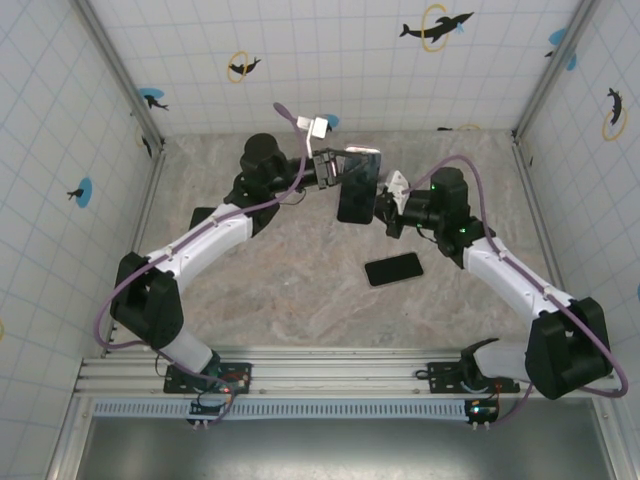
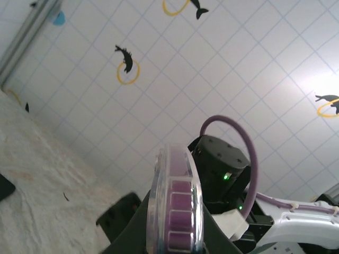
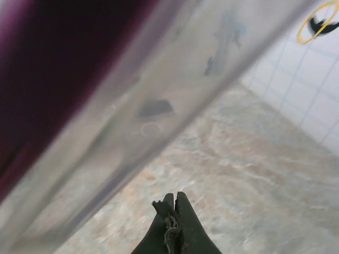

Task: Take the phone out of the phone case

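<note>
Clear phone case [image 3: 159,79] blurred up close, edges cut off

A dark slab lies flat and slantwise on the tabletop, right of centre. The phone case [image 1: 357,195], clear-rimmed with purple showing through, is raised on edge above the tabletop's far middle, with the phone still in it.

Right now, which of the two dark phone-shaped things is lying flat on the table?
The lone slab nearer the arm bases. The other slab is held up in the air by the left hand.
</note>
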`<state>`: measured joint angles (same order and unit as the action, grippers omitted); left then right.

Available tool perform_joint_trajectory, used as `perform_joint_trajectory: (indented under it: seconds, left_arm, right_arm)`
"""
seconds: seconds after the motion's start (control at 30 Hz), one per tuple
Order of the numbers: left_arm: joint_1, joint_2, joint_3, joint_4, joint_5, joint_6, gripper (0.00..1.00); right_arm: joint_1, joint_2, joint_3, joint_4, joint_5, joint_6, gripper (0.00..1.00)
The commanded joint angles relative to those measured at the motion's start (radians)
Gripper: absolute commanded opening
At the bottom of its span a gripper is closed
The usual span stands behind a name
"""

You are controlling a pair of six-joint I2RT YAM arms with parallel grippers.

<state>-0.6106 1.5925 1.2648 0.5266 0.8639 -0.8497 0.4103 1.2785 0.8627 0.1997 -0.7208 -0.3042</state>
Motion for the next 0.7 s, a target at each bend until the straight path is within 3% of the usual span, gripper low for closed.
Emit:
perform_joint_trajectory:
  seconds: [0.0,0.3,0.47,0.67]
  left_arm:
    - [-0.054,-0.021,0.002,-0.068,0.055,-0.004,0.00]
    - [-0.031,-0.065,-0.045,-0.048,-0.189,-0.015,0.00]
    - [-0.020,-0.083,-0.093,0.039,-0.327,-0.167,0.00]
    - [-0.021,-0.082,-0.124,0.116,-0.409,-0.352,0.02]
  right_arm:
    - [0.005,-0.034,0.013,0.138,0.026,0.032,0.06]
    - [-0.049,-0.128,-0.120,0.242,-0.036,0.256,0.25]
    - [-0.123,-0.196,-0.275,0.515,-0.019,0.666,0.43]
    - [-0.128,-0.212,-0.420,0.793,0.067,1.107,0.47]
